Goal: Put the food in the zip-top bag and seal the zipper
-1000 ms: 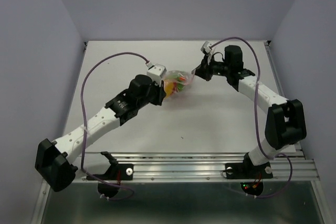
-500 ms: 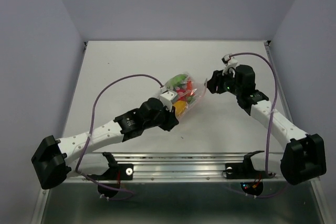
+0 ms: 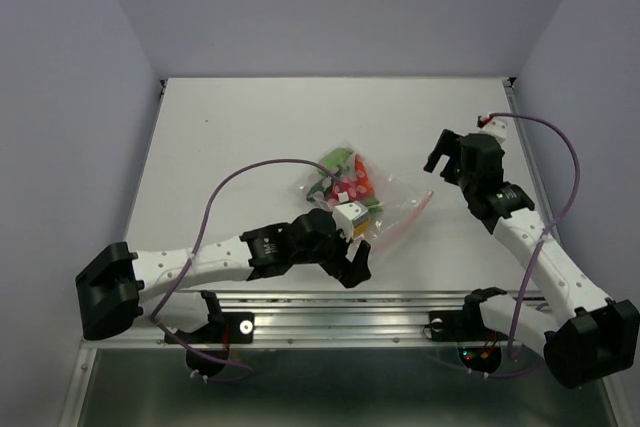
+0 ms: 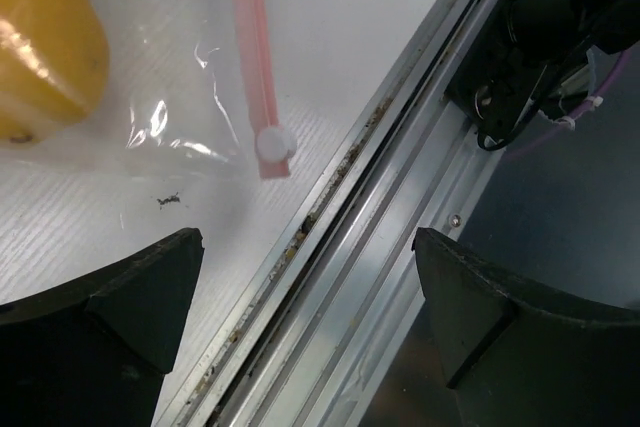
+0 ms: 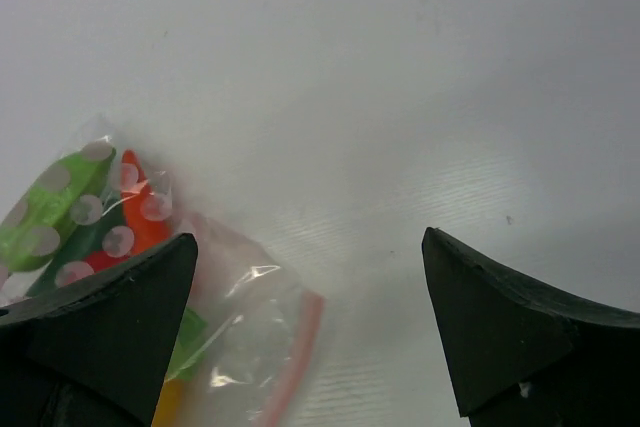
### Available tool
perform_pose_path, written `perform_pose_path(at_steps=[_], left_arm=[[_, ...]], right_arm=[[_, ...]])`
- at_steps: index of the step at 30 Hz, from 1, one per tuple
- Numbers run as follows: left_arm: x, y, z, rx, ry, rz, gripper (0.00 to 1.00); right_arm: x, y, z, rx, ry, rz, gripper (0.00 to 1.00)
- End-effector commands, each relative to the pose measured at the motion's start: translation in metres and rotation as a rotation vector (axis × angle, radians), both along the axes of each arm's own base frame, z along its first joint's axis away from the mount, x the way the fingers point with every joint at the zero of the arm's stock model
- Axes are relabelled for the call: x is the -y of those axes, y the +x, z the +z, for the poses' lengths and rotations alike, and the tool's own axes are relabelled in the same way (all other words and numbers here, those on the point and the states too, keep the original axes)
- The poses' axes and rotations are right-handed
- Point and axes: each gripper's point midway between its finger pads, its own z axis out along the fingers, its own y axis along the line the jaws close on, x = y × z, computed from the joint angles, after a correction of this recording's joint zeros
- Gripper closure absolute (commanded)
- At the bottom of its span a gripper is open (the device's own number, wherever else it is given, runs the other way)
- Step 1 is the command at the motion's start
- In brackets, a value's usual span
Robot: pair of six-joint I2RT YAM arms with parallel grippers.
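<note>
While left fingers (image 4: 100, 337) and right fingers (image 5: 100, 327) gape, the zip-top bag (image 3: 392, 197) lies between.

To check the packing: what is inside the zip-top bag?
Inside the zip-top bag lie green, red and yellow food pieces. The left arm covers the bag's near part, so counting is impossible.

The table (image 3: 250, 137) is lit brightly and evenly from above and is rendered almost white, with only soft, faint shadows laid under the arms. In the left wrist view, sharp focus is held, and small white glints are caught on the zip-top bag (image 4: 180, 107) and the metal rail (image 4: 380, 247). The right wrist view is hazy and washed out, its bag colours softened. In both wrist views the fingers (image 4: 110, 307) are shown as underexposed dark shapes.
</note>
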Motion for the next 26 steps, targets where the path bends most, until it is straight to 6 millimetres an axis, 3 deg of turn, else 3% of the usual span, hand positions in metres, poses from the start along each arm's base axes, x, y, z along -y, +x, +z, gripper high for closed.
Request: perform_pose_path(at_steps=[1,6,7,9,10,11,12,13,16,17,20,21,23,26], left_arm=[[0.012,-0.003,0.035,0.043,-0.079,-0.025,0.01],[0.013,0.012,0.068,0.084,-0.117,0.068,0.01],[0.004,0.028,0.068,0.123,-0.078,0.161,0.01],[-0.005,0.051,0.089,0.148,-0.075,0.309,0.01],[-0.021,0.065,0.082,0.146,-0.006,0.4,0.01],[-0.035,0.088,0.097,0.178,-0.003,0.53,0.01],[-0.048,0.099,0.092,0.151,0.022,0.61,0.01],[-0.071,0.128,0.093,0.137,0.025,0.723,0.01],[-0.111,0.165,0.093,0.084,-0.009,0.867,0.01],[-0.139,0.183,0.09,0.082,-0.008,0.969,0.01],[-0.174,0.196,0.099,0.106,-0.051,1.075,0.01],[-0.186,0.201,0.111,0.116,-0.109,1.099,0.01],[-0.208,0.205,0.109,0.11,-0.144,1.163,0.01],[-0.222,0.202,0.117,0.127,-0.186,1.201,0.01]], right_arm=[[0.042,-0.011,0.029,0.038,-0.023,-0.26,0.0],[0.059,-0.025,0.049,0.077,-0.039,-0.34,0.0],[0.059,-0.028,0.054,0.094,-0.029,-0.338,0.0],[0.057,-0.03,0.06,0.112,-0.011,-0.323,0.0],[0.057,-0.031,0.062,0.12,-0.005,-0.322,0.0],[0.057,-0.033,0.066,0.133,0.006,-0.323,0.0],[0.057,-0.034,0.066,0.137,0.008,-0.322,0.0],[0.057,-0.035,0.065,0.137,0.008,-0.32,0.0],[0.055,-0.038,0.066,0.138,0.013,-0.298,0.0],[0.054,-0.039,0.066,0.14,0.015,-0.288,0.0],[0.055,-0.041,0.066,0.146,0.016,-0.289,0.0],[0.056,-0.043,0.068,0.153,0.019,-0.292,0.0],[0.054,-0.044,0.067,0.156,0.028,-0.279,0.0],[0.052,-0.046,0.069,0.165,0.037,-0.267,0.0]])
